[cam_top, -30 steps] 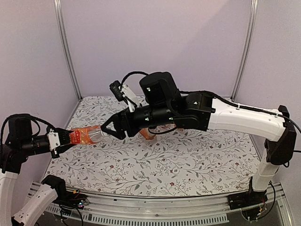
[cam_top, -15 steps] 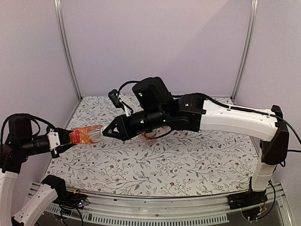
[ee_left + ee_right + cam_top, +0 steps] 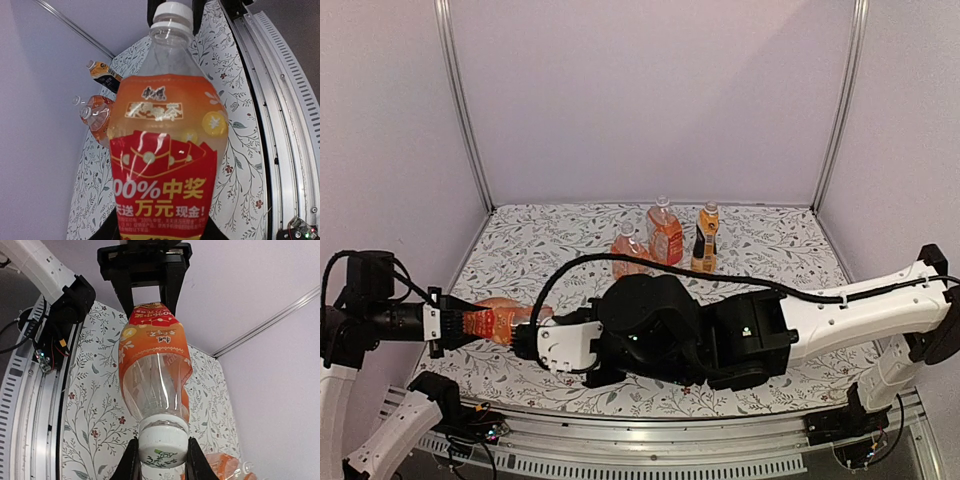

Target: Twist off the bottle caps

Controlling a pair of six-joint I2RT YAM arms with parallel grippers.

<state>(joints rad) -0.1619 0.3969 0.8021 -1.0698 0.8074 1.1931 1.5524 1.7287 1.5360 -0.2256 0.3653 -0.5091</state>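
Note:
My left gripper [image 3: 448, 325] is shut on the base of a squat orange-labelled bottle [image 3: 492, 322], which it holds level above the table's left side. In the left wrist view that bottle [image 3: 165, 145] fills the frame, its white cap [image 3: 171, 15] pointing away. My right gripper [image 3: 162, 462] is shut on that cap [image 3: 162, 446], one black finger [image 3: 131, 460] pressed on each side. The left gripper [image 3: 145, 265] shows at the bottle's far end. Three more bottles stand at the back: a squat one [image 3: 665, 232], a slim one [image 3: 705, 238] and another squat one [image 3: 628, 250].
The right arm's bulky black wrist [image 3: 650, 335] stretches low across the front of the floral table [image 3: 800, 260]. An aluminium rail [image 3: 670, 450] runs along the near edge. Metal posts [image 3: 460, 110] stand at the back corners.
The right arm has swung down and forward from the middle of the table, and its gripper has gone from open to shut on the cap. The back bottles have come into view.

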